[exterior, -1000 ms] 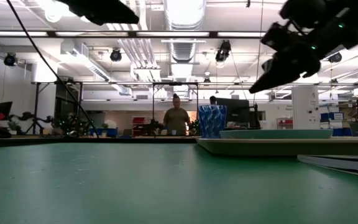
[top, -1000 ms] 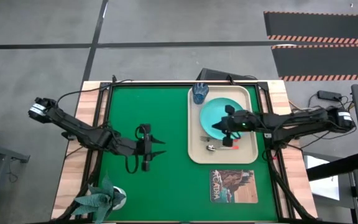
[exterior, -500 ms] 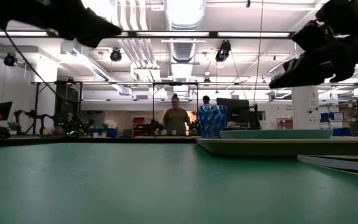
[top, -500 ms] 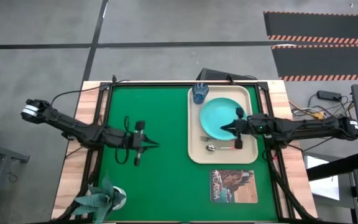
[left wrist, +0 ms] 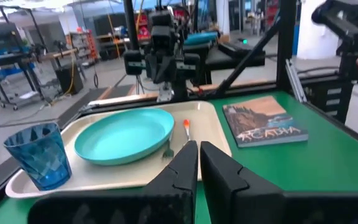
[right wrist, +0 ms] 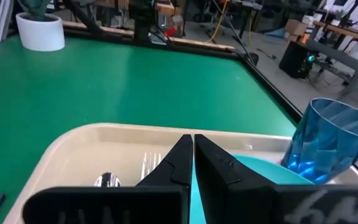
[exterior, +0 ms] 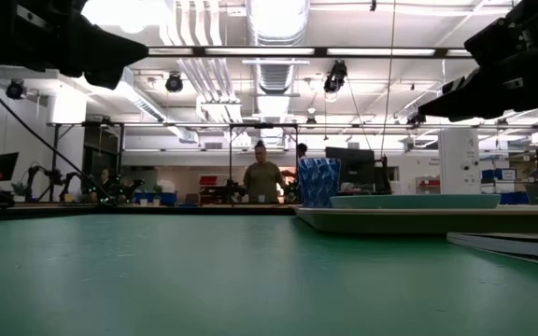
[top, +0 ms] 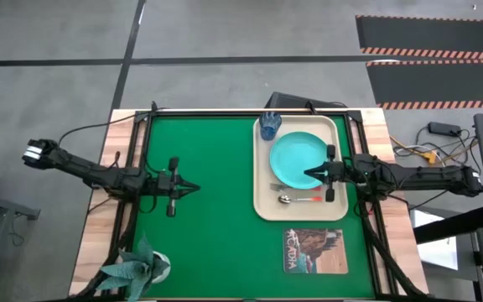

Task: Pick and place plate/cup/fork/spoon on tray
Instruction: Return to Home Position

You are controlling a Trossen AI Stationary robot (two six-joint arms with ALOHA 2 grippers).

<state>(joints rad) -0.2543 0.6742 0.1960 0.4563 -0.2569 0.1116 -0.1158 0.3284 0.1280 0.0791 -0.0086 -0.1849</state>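
Tabletop: the green tabletop is carrying the tray on your right-hand half.
Tray: the beige tray is lying flat and is holding all four pieces.
Plate: the turquoise plate is sitting inside the tray and taking up most of its width.
Picture card: it is lying on the mat near the tray, apart from it and no part of the job.
Right tool: your right tool is hovering over the plate's edge with its fingers pressed together, pinching nothing.
Left tool: your left tool is hanging over bare mat, well apart from the tray, with its fingers pressed together and carrying nothing.
Cup: the blue cup is standing upright in a tray corner, just beside the plate.
Fork: it is lying on the tray beside the plate.
Spoon: it is lying alongside the fork, nearer the tray's rim.
Progress: you are looking at a loaded tray. Nothing seems left to place, so only parking both arms appears to be remaining.
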